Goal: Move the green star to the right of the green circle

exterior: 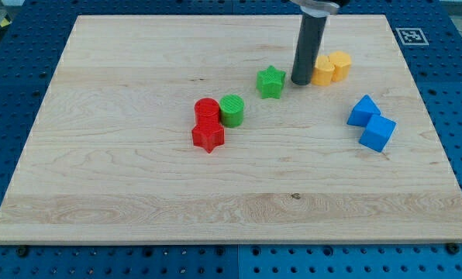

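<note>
The green star lies on the wooden board, above the middle. The green circle lies down and to the left of the star, apart from it, and touches the red circle. My tip is the lower end of the dark rod and rests on the board just to the right of the green star, between the star and the yellow blocks. A narrow gap shows between the tip and the star.
A red star sits just below the red circle. Two yellow blocks lie side by side right of my tip. Two blue blocks lie at the view's right. A marker tag sits at the board's top right corner.
</note>
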`<action>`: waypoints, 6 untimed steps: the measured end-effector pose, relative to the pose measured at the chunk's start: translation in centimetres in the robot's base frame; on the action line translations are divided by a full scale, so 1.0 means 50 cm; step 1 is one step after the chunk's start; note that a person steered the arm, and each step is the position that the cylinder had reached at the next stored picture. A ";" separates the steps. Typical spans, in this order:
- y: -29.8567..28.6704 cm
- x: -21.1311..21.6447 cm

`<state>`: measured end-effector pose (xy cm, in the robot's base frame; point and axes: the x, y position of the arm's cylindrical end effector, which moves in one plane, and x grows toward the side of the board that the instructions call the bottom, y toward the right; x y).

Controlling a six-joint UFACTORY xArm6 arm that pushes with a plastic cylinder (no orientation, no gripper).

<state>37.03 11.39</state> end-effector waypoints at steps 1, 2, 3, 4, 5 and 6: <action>-0.023 -0.003; -0.051 -0.061; -0.108 -0.046; -0.108 -0.004; -0.108 0.048; -0.108 0.082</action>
